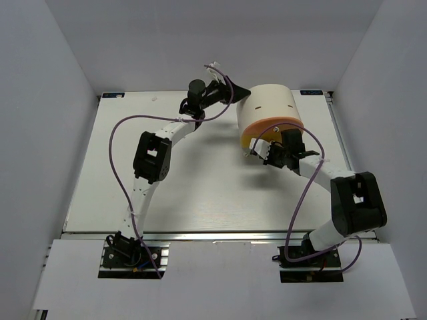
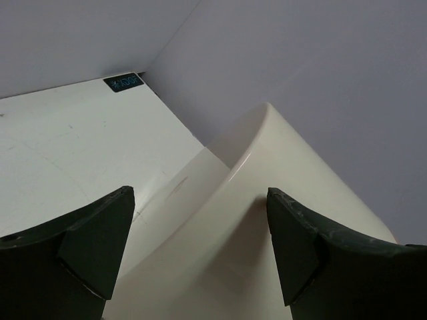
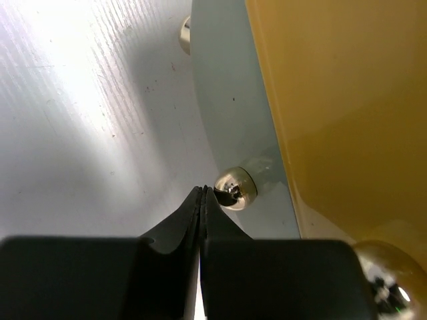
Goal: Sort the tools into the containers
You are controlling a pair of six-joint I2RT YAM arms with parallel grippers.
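– Left end effector [image 2: 199, 200] first: how does it stand?

– Wide open, gripping nothing. Its two dark fingers [image 2: 93, 247] are well apart, and between them my wrist camera shows the pale curved wall of the box [image 2: 213, 267]. From above, that end effector sits at the box's far left side, close against it. Whether it touches the wall I cannot tell.

– And the other one?

– My right end effector [image 3: 202, 193] is closed, the fingers pressed flat together with nothing between them. The tips are right at a round metal stud [image 3: 235, 188] on the drawer front [image 3: 333, 100]. They come at it from the side and look to be touching it, not clamped around it.

– Where is the box?

– It stands on the surface [image 1: 200, 193] at the far edge, right of the middle, nearer the far right corner than the far left. It is pale beige and drum-shaped, and its orange-yellow drawer front faces the near edge, toward my right arm.

– Anything else near that front?

– A second stud [image 3: 185, 33] shows farther along the drawer's rim, and a third stud [image 3: 387, 280], blurred, is very close to the lens. A small dark label [image 2: 123, 82] sits at a far corner of the surface, beyond the box.
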